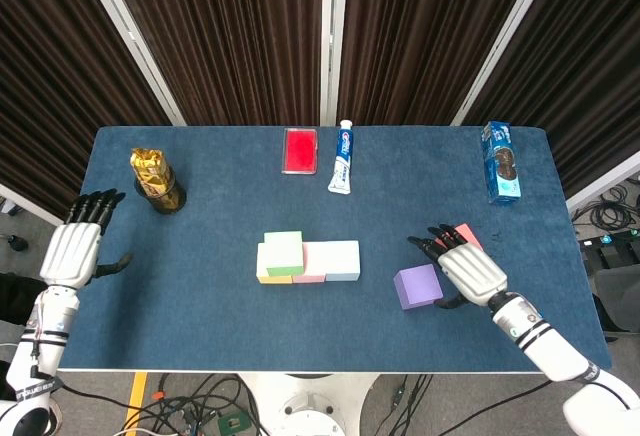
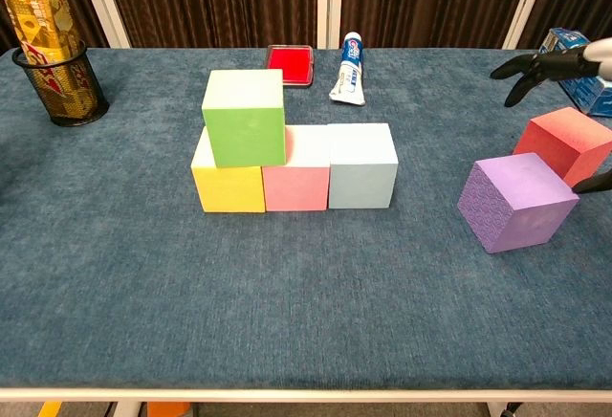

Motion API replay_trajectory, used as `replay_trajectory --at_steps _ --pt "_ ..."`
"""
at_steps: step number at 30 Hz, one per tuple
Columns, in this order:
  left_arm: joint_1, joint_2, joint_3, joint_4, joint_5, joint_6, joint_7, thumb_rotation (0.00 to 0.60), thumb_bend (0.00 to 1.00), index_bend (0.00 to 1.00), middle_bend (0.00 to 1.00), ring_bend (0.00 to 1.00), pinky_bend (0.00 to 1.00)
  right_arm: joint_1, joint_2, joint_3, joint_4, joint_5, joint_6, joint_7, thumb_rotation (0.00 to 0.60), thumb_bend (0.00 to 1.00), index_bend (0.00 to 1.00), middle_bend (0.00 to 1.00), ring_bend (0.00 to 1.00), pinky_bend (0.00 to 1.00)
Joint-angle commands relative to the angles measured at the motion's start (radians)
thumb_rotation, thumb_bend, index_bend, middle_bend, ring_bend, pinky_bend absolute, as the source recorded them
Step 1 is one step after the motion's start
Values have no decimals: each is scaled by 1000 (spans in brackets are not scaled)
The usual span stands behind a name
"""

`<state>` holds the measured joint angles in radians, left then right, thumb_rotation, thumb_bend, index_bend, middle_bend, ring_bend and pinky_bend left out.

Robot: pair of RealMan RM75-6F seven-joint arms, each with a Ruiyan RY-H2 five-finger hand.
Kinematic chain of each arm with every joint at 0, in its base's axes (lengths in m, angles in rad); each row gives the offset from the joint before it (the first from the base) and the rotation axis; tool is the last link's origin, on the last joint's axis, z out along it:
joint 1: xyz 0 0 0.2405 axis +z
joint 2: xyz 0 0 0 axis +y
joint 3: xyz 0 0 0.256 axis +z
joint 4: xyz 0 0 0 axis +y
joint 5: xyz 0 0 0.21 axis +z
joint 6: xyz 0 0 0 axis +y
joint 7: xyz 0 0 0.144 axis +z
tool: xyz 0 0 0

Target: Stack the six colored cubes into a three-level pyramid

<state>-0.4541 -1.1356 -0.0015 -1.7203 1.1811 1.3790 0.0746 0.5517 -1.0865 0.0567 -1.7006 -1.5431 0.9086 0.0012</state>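
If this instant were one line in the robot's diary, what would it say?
base row: yellow cube, pink cube, pale blue cube | green cube on top | right hand open over red cube | purple cube loose

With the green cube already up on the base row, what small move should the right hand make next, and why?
Probably lower the open right hand onto the purple cube beside its thumb and grip it. The green cube sits toward the left of the base, so the second level lacks one cube. The red cube is also loose.
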Motion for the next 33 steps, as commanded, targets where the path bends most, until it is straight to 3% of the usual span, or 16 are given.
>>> replay_trajectory --at_steps 1,13,22,26,33 --pt "26 -13 -9 30 16 0 -27 600 233 85 45 0 48 10 -20 -8 -4 23 -18 -42 600 0 0 165 0 0" --pt "84 -76 -36 111 53 22 -16 600 232 85 45 0 47 32 -88 -15 38 89 -54 -110 600 22 0 200 0 0" --pt "118 -94 -51 134 69 13 -39 600 232 85 45 0 47 21 -120 -18 54 81 2 -139 600 93 0 421 0 0" --pt "131 -91 -62 131 70 12 -58 600 232 86 45 0 47 13 -97 -7 28 70 44 -132 600 104 0 485 0 0" --pt "157 -85 -64 141 103 12 -106 600 231 86 45 0 48 17 24 49 -89 71 100 -95 600 120 0 524 0 0"
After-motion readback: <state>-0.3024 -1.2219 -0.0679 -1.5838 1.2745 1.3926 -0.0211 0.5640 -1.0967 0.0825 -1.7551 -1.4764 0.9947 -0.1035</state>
